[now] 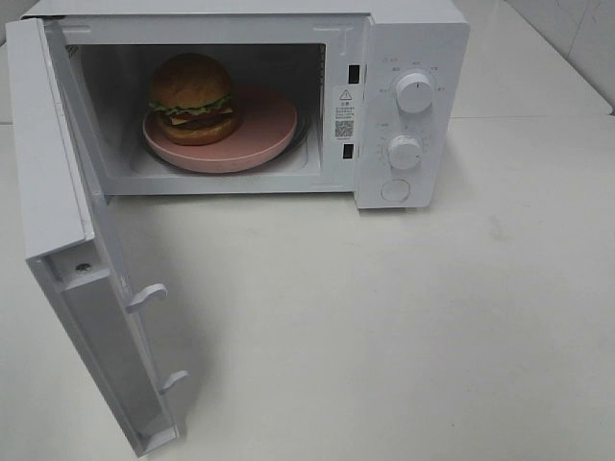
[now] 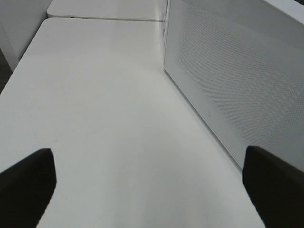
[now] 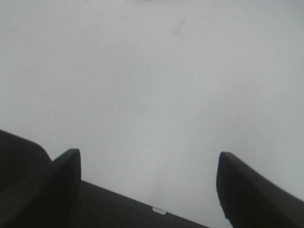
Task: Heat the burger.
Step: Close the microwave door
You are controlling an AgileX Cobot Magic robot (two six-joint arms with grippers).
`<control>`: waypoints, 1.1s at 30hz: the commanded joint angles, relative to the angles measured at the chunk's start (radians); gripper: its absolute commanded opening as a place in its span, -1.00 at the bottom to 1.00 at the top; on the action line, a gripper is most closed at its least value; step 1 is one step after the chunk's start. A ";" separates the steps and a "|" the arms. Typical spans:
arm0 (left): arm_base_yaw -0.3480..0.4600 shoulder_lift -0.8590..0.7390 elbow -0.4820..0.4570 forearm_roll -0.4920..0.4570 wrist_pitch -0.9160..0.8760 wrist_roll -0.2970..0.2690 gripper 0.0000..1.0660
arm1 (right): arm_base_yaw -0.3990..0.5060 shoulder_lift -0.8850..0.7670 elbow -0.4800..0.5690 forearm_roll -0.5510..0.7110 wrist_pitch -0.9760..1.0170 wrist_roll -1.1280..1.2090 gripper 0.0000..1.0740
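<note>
Burger [image 1: 192, 96] sits on the pink plate [image 1: 264, 144] inside the microwave [image 1: 413, 38], upper left of the high view, set in the cavity ready for heating. The door [image 1: 58, 192] stands wide open at the left, so closing it looks like the step in hand. The left gripper [image 2: 148, 156] hangs fully open and empty beside the door's outer face, probably placed to push it. The right gripper [image 3: 148, 156], also open, holds nothing above the tabletop [image 1: 404, 327].

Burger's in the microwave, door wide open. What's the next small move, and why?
Probably bring the left hand against the door and push it shut: the burger sits on the pink plate inside the microwave, and that hand is open, empty, beside the door's outer face.
</note>
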State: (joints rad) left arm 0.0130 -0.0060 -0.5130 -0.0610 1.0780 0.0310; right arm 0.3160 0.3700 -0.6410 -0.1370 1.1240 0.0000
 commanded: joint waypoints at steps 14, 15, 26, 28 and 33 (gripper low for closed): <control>-0.002 -0.016 -0.002 0.004 -0.011 -0.005 0.88 | -0.219 -0.250 0.104 -0.002 -0.048 0.028 0.42; -0.002 -0.016 -0.002 0.004 -0.011 -0.005 0.88 | -0.233 -0.276 0.111 -0.001 -0.085 0.032 0.42; -0.002 -0.016 -0.002 0.004 -0.011 -0.005 0.88 | -0.281 -0.380 0.141 0.014 -0.132 0.039 0.42; -0.002 -0.016 -0.002 0.004 -0.011 -0.005 0.88 | -0.281 -0.401 0.141 0.014 -0.132 0.038 0.42; -0.002 -0.014 -0.002 0.004 -0.011 -0.005 0.88 | -0.281 -0.401 0.141 0.014 -0.132 0.039 0.42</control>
State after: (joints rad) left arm 0.0130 -0.0060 -0.5130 -0.0610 1.0780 0.0310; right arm 0.0380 -0.0040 -0.5020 -0.1240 1.0070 0.0290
